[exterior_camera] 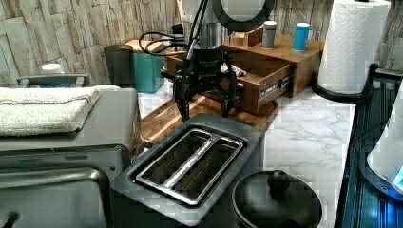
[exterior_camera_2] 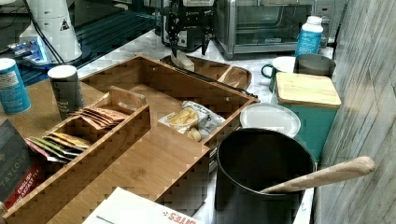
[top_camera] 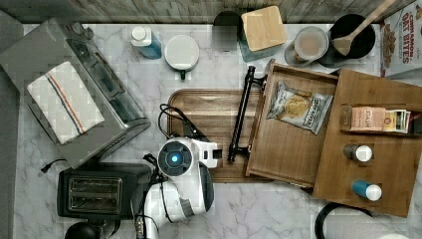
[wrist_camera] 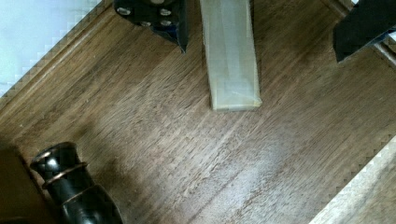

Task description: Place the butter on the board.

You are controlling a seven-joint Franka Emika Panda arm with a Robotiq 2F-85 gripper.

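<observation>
Butter: pale wrapped stick (wrist_camera: 231, 56) lying flat on the board (wrist_camera: 187, 149), seen in the wrist view; in the right view it shows as a pale block (exterior_camera_2: 182, 60) on the board's far end (exterior_camera_2: 219, 72).
Butter vs gripper: stick sits in the gap between the two fingers, nearer to one dark fingertip (wrist_camera: 159, 18) than to the other (wrist_camera: 364, 28); neither finger touches it in the wrist view.
Gripper: (exterior_camera: 205, 102) spread wide, nothing held; in the left view both black fingers point down over the board, above the toaster's far edge.
Gripper height: in the right view the gripper (exterior_camera_2: 188, 50) hangs just above the butter, tips apart from it.
Board: dark brown, grooved rim; in the top view (top_camera: 209, 107) it lies in the middle of the marble counter (top_camera: 278, 209), the arm's wrist over its near left corner.
Drawer: paler wooden drawer (top_camera: 291, 149) pulled out over the board on the top view's right; black bar handle (top_camera: 241, 112) lies across the board.
Drawer contents: one snack bag (top_camera: 298, 107).
Handle in wrist view: one dark end of the bar (wrist_camera: 70, 182) stands well apart from the butter.
Toaster: black two-slot toaster (exterior_camera: 190, 164), just near of the board in the left view.
Oven: silver toaster oven (top_camera: 74, 89) with a folded towel (top_camera: 64, 102) on top, on the top view's left.
</observation>
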